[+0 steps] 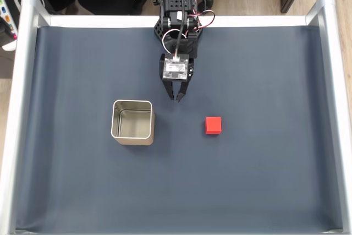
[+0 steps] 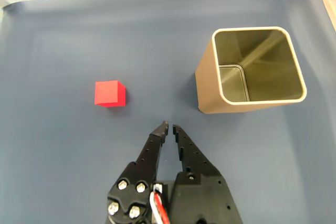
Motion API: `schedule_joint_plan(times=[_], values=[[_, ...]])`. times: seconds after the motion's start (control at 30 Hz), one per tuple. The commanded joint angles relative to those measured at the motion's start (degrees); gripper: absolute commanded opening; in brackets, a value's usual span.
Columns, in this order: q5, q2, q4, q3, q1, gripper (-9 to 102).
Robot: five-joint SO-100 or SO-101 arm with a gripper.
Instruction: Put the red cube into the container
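Note:
The red cube (image 1: 213, 125) (image 2: 109, 93) lies alone on the dark blue mat, right of centre in the fixed view. The container (image 1: 132, 122) (image 2: 251, 70), a square silver tin, stands upright to the cube's left there, with nothing inside. My gripper (image 1: 178, 97) (image 2: 169, 125) hovers over the mat behind both, between them, tips pointing down. Its fingertips almost meet and hold nothing. In the wrist view the cube sits to the upper left of the tips and the tin to the upper right.
The blue mat (image 1: 258, 185) is framed by silver rails at the left (image 1: 19, 103) and right (image 1: 338, 103). The arm's base (image 1: 179, 4) with its wires stands at the back edge. Wooden floor shows beyond.

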Motion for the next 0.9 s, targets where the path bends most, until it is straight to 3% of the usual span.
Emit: schedule_joint_plan(times=[0.0, 0.27, 0.5, 0.87], values=[[0.7, -3.69, 0.44, -5.98, -0.7, 0], [3.6, -21.88, 4.04, -21.18, -2.81, 0], [9.49, -41.13, 8.61, -35.68, -10.55, 1], [14.77, -61.79, 6.15, -45.0, -16.35, 19]])
